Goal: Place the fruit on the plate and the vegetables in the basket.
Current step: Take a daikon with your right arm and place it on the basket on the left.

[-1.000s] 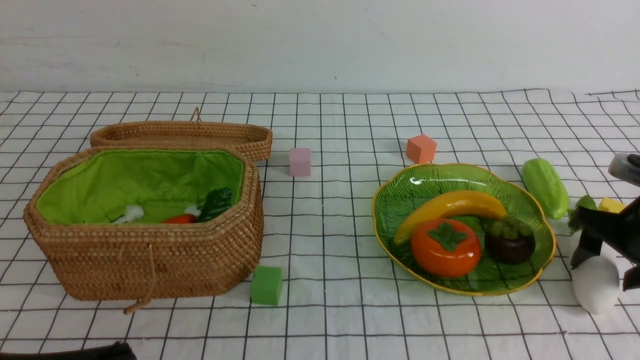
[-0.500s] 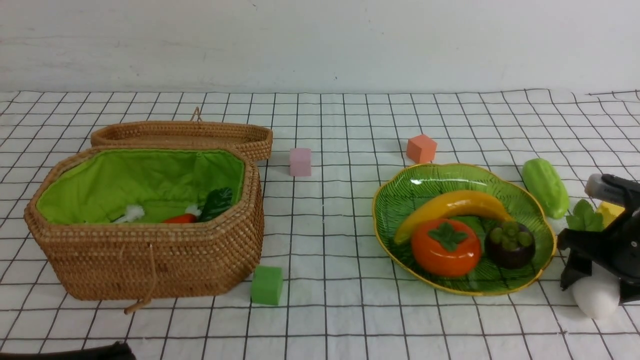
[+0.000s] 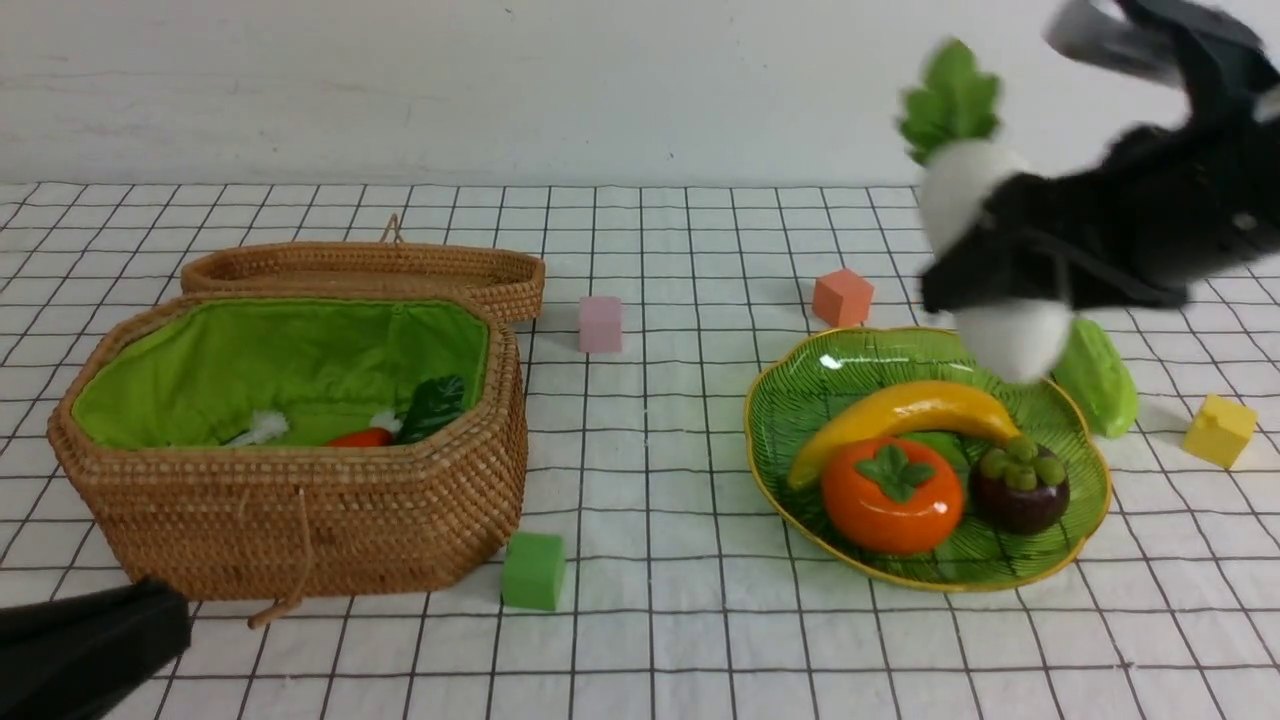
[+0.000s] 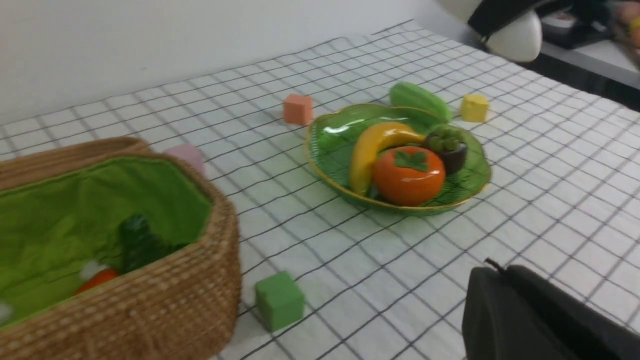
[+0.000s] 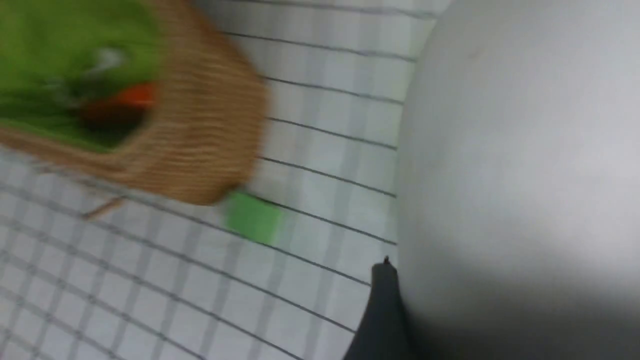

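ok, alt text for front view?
Right gripper holds a fat white radish with green leaves in mid-air near a wavy-rimmed green glass plate of three glossy toy fruits. At left, a woven rattan basket holds an orange carrot.

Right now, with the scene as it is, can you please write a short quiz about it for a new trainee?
1. True or false: the right tool holds the white radish in the air.
2. Which vegetable lies on the checked cloth beside the green plate? A. carrot B. light green gourd C. white radish
3. How many fruits lie on the plate, and which ones?
Key: 1 true; 2 B; 3 three: banana, persimmon, mangosteen.
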{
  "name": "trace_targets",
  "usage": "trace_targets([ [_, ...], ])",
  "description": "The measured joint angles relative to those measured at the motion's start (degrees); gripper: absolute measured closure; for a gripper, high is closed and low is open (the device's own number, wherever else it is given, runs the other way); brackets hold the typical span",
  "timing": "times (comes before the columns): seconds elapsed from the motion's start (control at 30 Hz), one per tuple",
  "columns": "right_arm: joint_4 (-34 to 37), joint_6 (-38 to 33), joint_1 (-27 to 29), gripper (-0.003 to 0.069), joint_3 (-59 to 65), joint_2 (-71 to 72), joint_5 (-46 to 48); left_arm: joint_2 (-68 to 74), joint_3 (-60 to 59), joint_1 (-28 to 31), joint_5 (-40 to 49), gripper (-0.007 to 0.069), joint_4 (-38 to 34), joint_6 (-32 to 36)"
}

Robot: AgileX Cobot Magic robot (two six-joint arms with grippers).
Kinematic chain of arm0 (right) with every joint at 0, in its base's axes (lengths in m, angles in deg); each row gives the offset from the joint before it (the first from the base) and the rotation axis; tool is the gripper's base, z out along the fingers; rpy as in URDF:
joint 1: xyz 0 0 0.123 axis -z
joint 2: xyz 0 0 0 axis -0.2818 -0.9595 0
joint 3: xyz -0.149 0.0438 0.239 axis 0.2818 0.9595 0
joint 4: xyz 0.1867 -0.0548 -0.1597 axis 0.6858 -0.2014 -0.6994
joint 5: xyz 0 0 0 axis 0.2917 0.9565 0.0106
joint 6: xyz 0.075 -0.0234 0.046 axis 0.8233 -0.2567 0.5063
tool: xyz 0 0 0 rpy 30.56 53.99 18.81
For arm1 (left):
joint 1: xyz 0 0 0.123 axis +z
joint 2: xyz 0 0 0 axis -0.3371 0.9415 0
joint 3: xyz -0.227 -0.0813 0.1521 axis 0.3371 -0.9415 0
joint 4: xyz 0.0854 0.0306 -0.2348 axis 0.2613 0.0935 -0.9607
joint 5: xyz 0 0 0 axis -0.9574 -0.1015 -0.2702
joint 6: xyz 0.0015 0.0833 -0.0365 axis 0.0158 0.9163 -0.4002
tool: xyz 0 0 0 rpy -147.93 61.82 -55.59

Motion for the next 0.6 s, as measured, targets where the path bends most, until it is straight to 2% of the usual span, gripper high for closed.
trace_targets([
  [0.03,0.3,-1.1,-1.4,0.0120,-1.2,-0.3,-0.3,0.0,0.0,0.0,0.2,0.0638,0.0,-0.9],
  [0.07,2.8,-5.2,-6.7,0.0120,-5.9,-3.5,-1.6,0.0,0.0,0.0,1.6,0.0638,6.8,-8.5],
  [0.1,3.7,-7.7,-9.1,0.0120,-8.8,-5.2,-2.2,0.0,0.0,0.0,2.3,0.0638,10.3,-12.5],
  [0.13,3.9,-8.2,-10.3,0.0120,-9.4,-5.7,-2.4,0.0,0.0,0.0,2.6,0.0638,11.6,-13.3],
  [0.2,6.0,-13.4,-16.4,0.0120,-16.7,-12.5,-4.4,0.0,0.0,0.0,3.8,0.0638,18.6,-22.5],
  [0.33,8.2,-19.5,-21.9,0.0120,-26.4,-23.8,-7.9,0.0,0.0,0.0,5.8,0.0638,26.7,-32.3],
  [0.47,10.0,-28.5,-25.4,0.0120,-34.2,-34.4,-11.7,0.0,0.0,0.0,8.2,0.0638,30.9,-38.1],
  [0.6,10.7,-32.7,-26.6,0.0120,-38.4,-41.1,-14.7,0.0,0.0,0.0,8.5,0.0638,31.6,-39.0],
])
